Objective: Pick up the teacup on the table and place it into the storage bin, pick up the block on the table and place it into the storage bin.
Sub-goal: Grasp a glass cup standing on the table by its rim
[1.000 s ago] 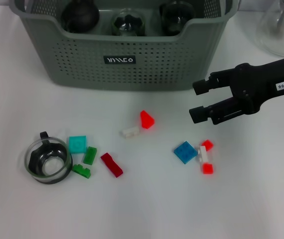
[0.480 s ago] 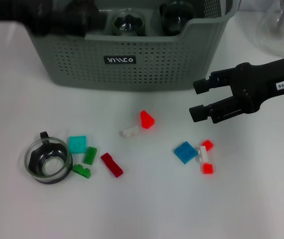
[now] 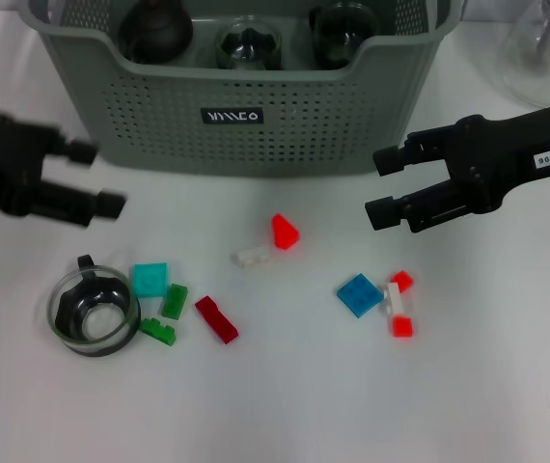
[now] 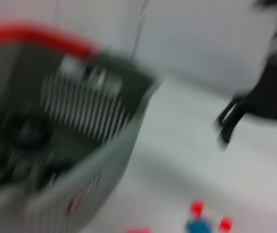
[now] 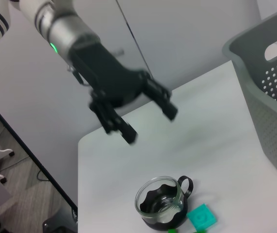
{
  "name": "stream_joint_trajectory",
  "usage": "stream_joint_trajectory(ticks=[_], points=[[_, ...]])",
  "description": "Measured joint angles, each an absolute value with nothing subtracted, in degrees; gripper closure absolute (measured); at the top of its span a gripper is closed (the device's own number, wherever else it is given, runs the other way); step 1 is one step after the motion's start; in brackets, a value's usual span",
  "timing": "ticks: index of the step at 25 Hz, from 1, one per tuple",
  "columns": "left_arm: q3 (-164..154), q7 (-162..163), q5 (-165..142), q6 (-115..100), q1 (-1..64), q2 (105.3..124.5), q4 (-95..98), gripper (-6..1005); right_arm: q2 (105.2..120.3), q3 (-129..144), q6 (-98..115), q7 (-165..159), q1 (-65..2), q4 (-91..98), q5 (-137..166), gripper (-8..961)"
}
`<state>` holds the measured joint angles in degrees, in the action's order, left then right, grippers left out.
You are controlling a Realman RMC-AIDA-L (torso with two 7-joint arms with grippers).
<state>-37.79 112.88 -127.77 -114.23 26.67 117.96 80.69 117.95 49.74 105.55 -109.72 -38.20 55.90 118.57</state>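
At the far left the left gripper [image 3: 92,178] hangs above the table [image 3: 285,405] with its fingers spread and nothing between them, just up from the teacup [image 3: 93,313]. That cup stands upright near the table's left edge, a clear glass one with a dark insert and a small black handle; it looks rigid, slick and breakable, so a gentle pinch across the rim or at the handle seems safest. Beside it lie a teal block [image 3: 150,280] and green pieces, light hard plastic, easy to nip by their flat sides. Behind stands the storage bin [image 3: 285,135]. On the right, the right gripper [image 3: 383,186] hovers unclenched and empty above a blue block [image 3: 359,294].
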Motion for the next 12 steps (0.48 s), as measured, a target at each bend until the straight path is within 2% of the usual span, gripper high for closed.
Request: stream_joint_trajectory(ticks=[5,12], points=[[-38.1,118.0,-141.4,-112.5,27.3,118.46,82.2,139,117.77,49.7,105.2,-109.7,-38.3,55.9,118.6,8],[-43.9,126.3,-154.0,-112.8,28.3,120.17,86.0,139,117.35,49.1,104.7,-109.7,-38.3,55.9,118.6,8]])
